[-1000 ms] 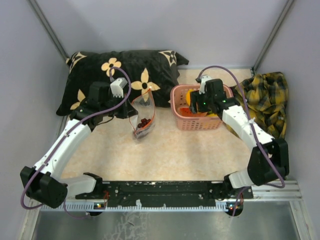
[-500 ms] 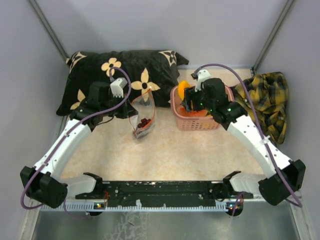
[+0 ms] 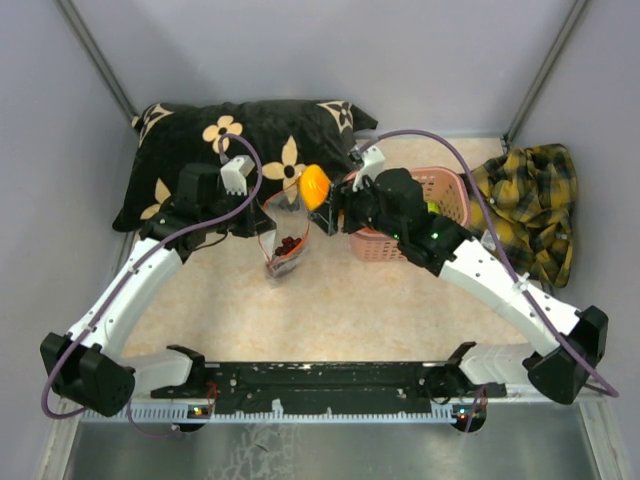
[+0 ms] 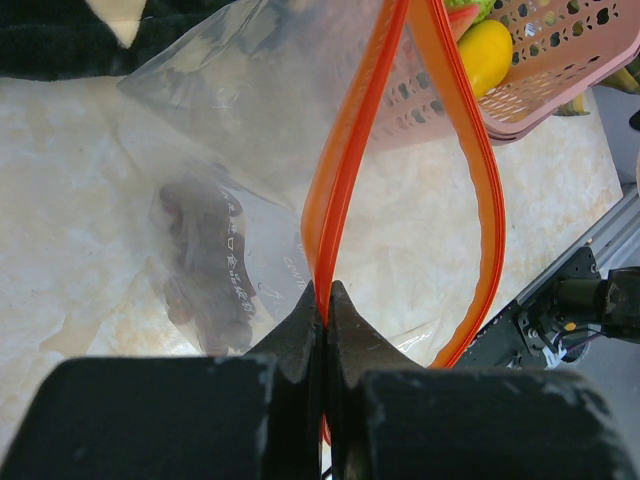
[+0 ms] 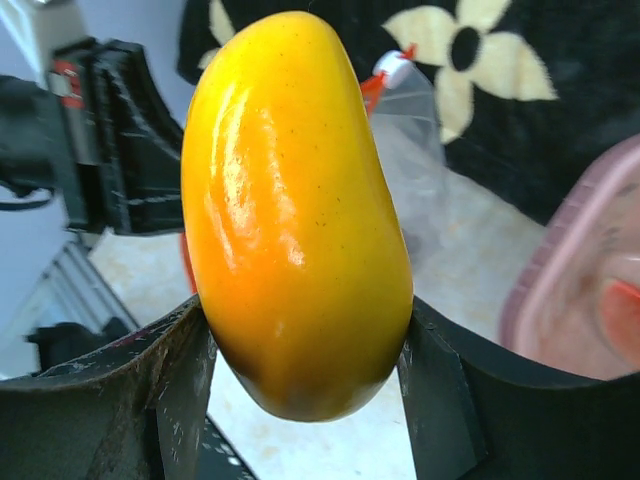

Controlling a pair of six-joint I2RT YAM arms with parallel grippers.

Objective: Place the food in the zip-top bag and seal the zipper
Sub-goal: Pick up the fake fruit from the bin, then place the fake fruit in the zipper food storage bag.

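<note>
Mango (image 5: 295, 210) sits clamped within the right gripper (image 5: 305, 345).

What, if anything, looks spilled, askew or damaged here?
Nothing stands out. The left gripper pinches the zipper, holding the zip-top bag open with dark fruit inside. The right gripper carries an orange-yellow fruit near the bag's mouth. The pink basket sits upright, and no food lies spilled.

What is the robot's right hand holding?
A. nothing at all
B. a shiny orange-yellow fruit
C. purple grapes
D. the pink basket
B: in the right wrist view, the right hand is shut on the orange-yellow fruit, which is pinched between its two dark sides.
</note>
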